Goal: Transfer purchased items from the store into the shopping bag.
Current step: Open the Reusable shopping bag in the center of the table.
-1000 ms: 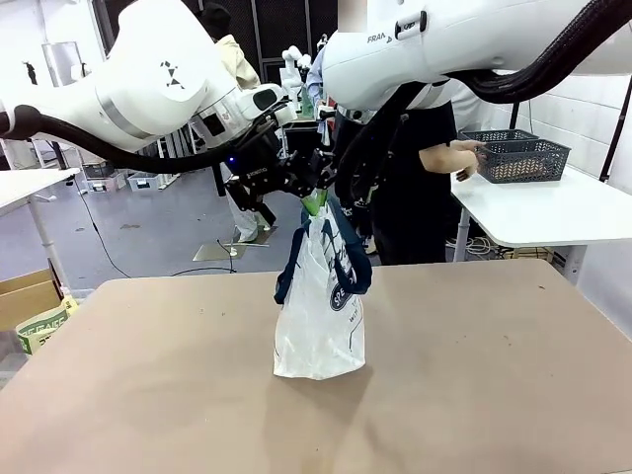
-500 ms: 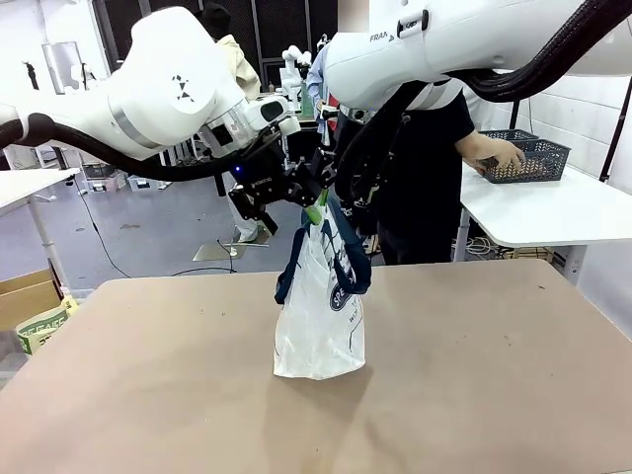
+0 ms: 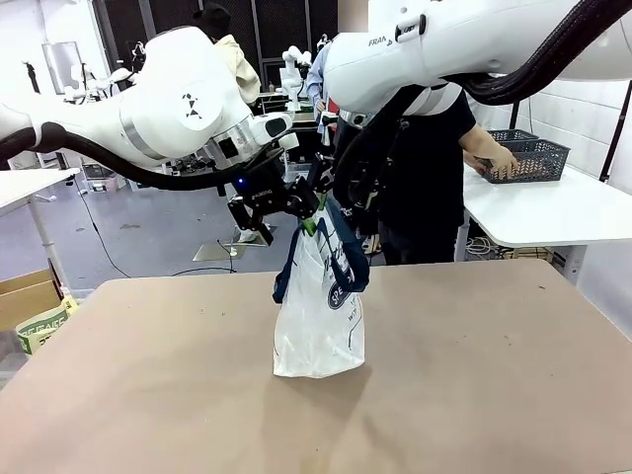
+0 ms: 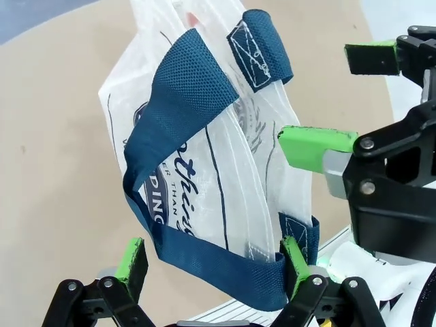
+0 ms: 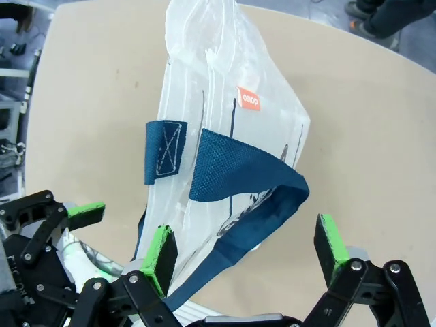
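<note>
The shopping bag [image 3: 321,316], clear crinkly plastic with navy straps and an oval logo, stands upright mid-table. My left gripper [image 3: 293,204] and right gripper [image 3: 341,193] meet at its top from either side. In the left wrist view the left gripper [image 4: 213,262] is open, a navy handle strap [image 4: 204,262] running between its green pads. In the right wrist view the right gripper [image 5: 245,252] is open too, the other strap [image 5: 245,174] looping between its fingers. The store, a dark grey lattice basket [image 3: 538,158], sits on a side table at the far right, with tan purchased items [image 3: 515,171] dimly seen inside.
A person stands behind the bag with a hand [image 3: 492,158] in the basket. The white side table [image 3: 553,212] lies beyond the far right corner of the tan table [image 3: 474,385]. A cardboard box [image 3: 25,291] is on the floor at left.
My left arm has swung down and rolled, shifting the bag's top slightly left. The person's hand has reached into the basket. Both grippers stay open.
</note>
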Tool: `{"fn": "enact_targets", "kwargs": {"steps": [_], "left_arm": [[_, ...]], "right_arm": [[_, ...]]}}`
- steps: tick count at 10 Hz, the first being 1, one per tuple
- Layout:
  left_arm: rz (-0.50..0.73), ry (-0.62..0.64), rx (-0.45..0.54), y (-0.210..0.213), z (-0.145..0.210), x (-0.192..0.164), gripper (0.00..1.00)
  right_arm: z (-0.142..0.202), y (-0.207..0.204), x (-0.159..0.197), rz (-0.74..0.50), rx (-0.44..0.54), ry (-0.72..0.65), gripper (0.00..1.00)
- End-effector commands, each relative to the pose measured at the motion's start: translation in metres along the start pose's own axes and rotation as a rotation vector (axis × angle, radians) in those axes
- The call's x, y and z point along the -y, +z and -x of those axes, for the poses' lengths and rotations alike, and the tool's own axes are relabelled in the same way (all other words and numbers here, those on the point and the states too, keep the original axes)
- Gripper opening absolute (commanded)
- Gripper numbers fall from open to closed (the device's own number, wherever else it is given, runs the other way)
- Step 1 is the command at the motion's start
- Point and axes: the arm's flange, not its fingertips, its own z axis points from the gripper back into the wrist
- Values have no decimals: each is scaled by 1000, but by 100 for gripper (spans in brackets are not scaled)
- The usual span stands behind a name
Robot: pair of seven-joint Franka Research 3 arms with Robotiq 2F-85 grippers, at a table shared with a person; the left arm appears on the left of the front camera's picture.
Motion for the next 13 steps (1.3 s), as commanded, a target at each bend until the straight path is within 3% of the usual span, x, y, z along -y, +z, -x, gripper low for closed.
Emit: {"fn": "enact_targets", "kwargs": {"steps": [1,5,6,7,8,9,13], "left_arm": [[-25,26,12,-1,0,-1,100],[-16,22,15,1,4,-4,100],[-59,-22,55,-2,7,-7,100],[-55,-148,130,-7,12,-13,100],[-16,-6,11,0,0,-2,100],[-33,-55,49,-1,-1,-4,80],[-58,-20,76,1,9,-14,1]], "right_arm": [[5,-9,2,-23,-23,-4,100],[3,-18,1,-27,-38,3,100],[4,-23,-1,-15,-64,17,100],[5,-29,-3,30,-21,32,100],[9,-35,-3,27,50,102,100],[11,-37,-2,5,67,127,82],[22,-39,4,-32,-11,92,4]]}}
